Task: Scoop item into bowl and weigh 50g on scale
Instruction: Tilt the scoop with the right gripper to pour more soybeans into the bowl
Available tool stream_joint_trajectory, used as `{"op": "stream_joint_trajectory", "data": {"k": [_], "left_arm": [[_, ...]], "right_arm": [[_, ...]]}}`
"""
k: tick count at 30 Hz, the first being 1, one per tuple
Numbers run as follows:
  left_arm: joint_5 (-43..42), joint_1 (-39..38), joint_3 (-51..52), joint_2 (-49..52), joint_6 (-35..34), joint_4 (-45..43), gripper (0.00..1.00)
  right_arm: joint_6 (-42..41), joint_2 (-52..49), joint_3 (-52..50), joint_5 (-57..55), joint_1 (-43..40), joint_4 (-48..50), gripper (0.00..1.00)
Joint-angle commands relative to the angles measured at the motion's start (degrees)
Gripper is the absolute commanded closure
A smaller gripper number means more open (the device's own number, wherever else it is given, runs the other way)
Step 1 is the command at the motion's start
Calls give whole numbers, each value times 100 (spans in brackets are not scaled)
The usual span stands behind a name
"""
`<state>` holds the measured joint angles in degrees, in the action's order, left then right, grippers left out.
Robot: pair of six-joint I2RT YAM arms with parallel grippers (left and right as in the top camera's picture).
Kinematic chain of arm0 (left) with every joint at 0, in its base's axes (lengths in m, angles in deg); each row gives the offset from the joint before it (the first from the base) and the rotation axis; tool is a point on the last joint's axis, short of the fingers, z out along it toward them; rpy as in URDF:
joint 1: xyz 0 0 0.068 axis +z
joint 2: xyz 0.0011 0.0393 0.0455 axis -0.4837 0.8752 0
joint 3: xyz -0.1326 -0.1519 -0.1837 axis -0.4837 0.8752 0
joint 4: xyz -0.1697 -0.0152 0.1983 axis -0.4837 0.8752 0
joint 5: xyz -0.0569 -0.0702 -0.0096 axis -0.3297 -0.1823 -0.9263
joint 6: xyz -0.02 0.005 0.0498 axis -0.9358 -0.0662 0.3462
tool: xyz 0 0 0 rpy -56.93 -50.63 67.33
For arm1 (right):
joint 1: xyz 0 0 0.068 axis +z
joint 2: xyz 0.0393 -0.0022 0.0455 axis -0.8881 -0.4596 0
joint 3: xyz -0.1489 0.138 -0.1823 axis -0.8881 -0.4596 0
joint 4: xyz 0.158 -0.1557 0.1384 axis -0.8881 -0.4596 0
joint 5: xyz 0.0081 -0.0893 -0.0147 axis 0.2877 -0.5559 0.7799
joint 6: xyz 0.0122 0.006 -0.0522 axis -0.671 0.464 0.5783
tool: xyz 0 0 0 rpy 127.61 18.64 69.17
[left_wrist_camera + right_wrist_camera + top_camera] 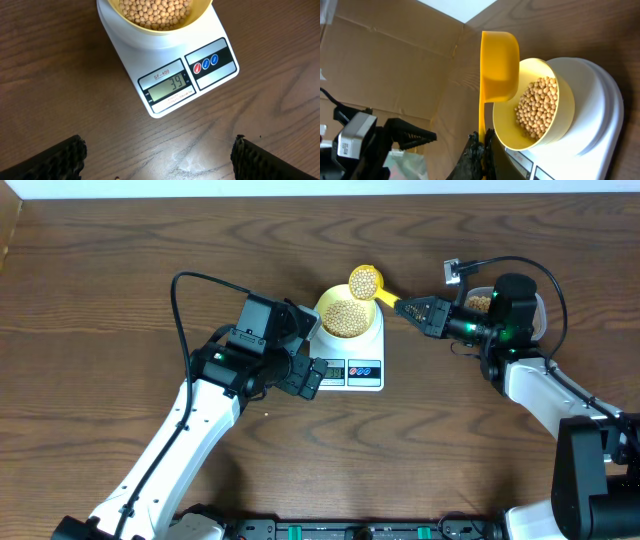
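The beans [347, 318] lie heaped in the bowl [322, 307], which sits on the far part of the scale [375, 372]. That puts them just past the tips of my right jaws and ahead of my left ones.

My right gripper [412, 308] is clamped on the handle of the yellow scoop [364, 281]. Its cup reaches out beyond my fingertips and overlaps the bowl's far rim. My left gripper [159, 145] stands with its jaws wide apart, holding nothing. Bare table [50, 75] lies between the fingers [60, 157], and the scale's front corner is just ahead of them, not touching.

Wood runs open to the outside of my left jaws and beyond the bowl's far edge. Behind my right wrist a tub [481, 302] of beans is half hidden by the arm.

Only the left wrist view lets me read the display [169, 84], which shows 39; from overhead it is too small. The overhead view shows beans in the scoop's cup. The right wrist view shows only the cup's smooth outer shell beside the bowl's rim, with the table behind it.
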<state>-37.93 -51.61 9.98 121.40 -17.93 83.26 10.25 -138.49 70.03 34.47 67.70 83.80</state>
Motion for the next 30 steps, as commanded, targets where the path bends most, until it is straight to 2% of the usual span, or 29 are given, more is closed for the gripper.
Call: {"op": "stream_joint_trajectory", "data": {"k": [1,9,23,30], "left_arm": [[17,-17,50,20,-50,-4,5],[20,-17,50,20,-50,-4,5],[20,-17,50,20,-50,-4,5],[20,-17,50,20,-50,-4,5]], "right_arm": [[616,20,9,76,96,-7,99],[1217,20,15,-125,315,-74,99],[1703,20,20,-356,315,-122,99],[2256,20,20,-715,321,-470,99]]}}
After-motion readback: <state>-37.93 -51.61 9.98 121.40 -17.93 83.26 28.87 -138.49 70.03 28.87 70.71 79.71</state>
